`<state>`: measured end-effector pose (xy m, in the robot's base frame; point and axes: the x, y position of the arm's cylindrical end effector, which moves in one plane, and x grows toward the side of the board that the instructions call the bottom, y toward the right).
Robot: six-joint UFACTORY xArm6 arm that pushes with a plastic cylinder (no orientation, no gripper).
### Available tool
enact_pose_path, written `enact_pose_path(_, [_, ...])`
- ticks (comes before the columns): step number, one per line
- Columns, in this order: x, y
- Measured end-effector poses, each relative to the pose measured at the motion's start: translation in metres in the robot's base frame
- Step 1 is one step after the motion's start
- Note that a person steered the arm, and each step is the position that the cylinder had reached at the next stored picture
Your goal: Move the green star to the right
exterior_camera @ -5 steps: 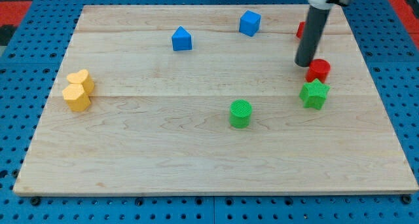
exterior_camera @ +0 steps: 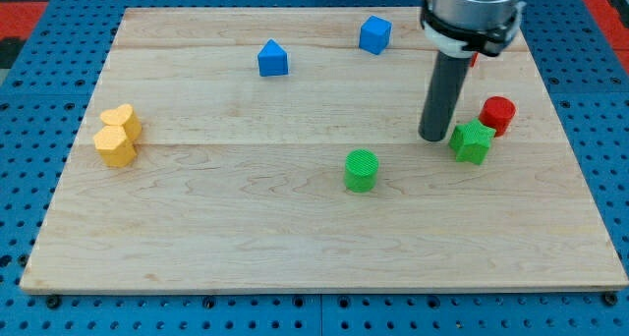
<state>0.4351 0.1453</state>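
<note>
The green star (exterior_camera: 473,141) lies on the wooden board (exterior_camera: 295,228) at the view's right. My tip (exterior_camera: 432,137) stands on the board just to the star's left, close to it or touching it. A red cylinder (exterior_camera: 498,115) sits right behind the star, up and to its right.
A green cylinder (exterior_camera: 361,170) is near the middle, left of my tip. A blue cube (exterior_camera: 374,34) and a blue triangular block (exterior_camera: 272,58) lie near the view's top. Two yellow blocks (exterior_camera: 117,136) sit at the left. A red block (exterior_camera: 474,57) is mostly hidden behind the rod.
My tip moved down and left, from beside the red cylinder to the star's left side. The red cylinder shifted right and slightly down.
</note>
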Motion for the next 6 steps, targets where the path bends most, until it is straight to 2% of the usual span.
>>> enact_pose_path(1, [0.0,0.035])
enact_pose_path(2, [0.001,0.034])
enact_pose_path(3, [0.034,0.007])
enact_pose_path(4, [0.043,-0.023])
enact_pose_path(5, [0.093,-0.025])
enact_pose_path(6, [0.114,-0.078])
